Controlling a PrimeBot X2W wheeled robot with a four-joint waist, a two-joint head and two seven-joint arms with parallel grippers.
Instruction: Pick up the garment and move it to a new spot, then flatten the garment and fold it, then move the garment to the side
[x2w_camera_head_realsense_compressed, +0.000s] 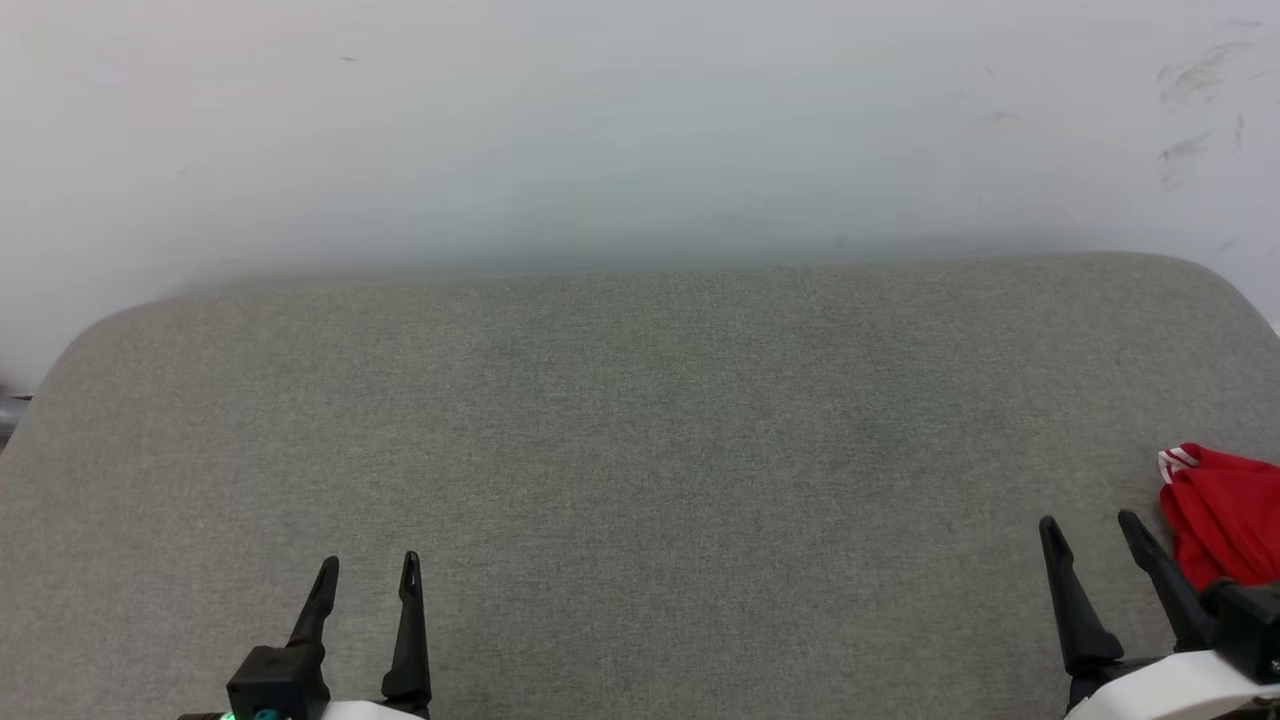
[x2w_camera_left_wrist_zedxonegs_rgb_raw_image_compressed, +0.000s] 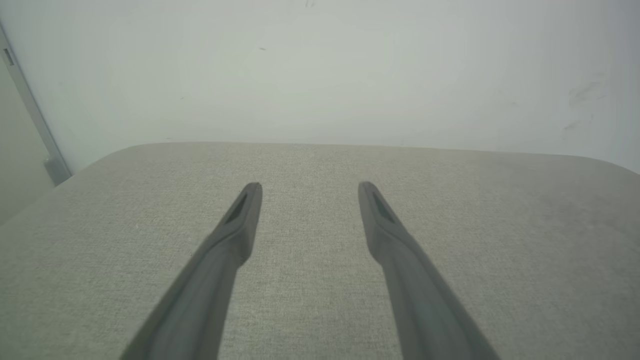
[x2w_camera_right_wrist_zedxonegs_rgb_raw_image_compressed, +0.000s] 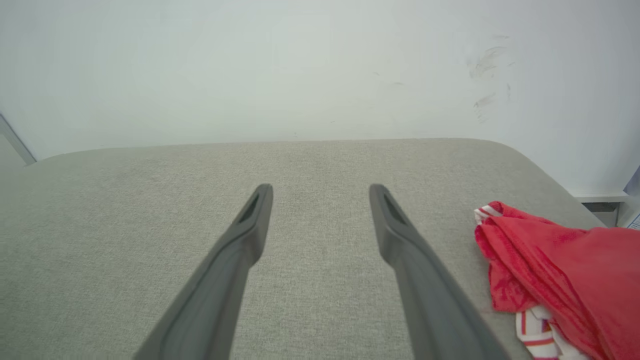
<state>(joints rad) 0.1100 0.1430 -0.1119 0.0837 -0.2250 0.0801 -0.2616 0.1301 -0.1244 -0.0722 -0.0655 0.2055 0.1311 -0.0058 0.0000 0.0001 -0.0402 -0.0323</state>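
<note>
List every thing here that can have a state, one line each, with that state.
garment: crumpled in a heap, unheld, at the right edge of the grey surface.
left gripper: open, empty.
right gripper: open, empty, beside the garment.

Grey fabric surface (x2w_camera_head_realsense_compressed: 640, 450) meets a pale scuffed wall (x2w_camera_head_realsense_compressed: 640, 120).

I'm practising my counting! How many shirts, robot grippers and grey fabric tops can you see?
Shirts: 1, the red shirt
Grippers: 2, the left gripper and the right gripper, both with fingers apart
Fabric tops: 1, the grey fabric top
Total: 4
</note>
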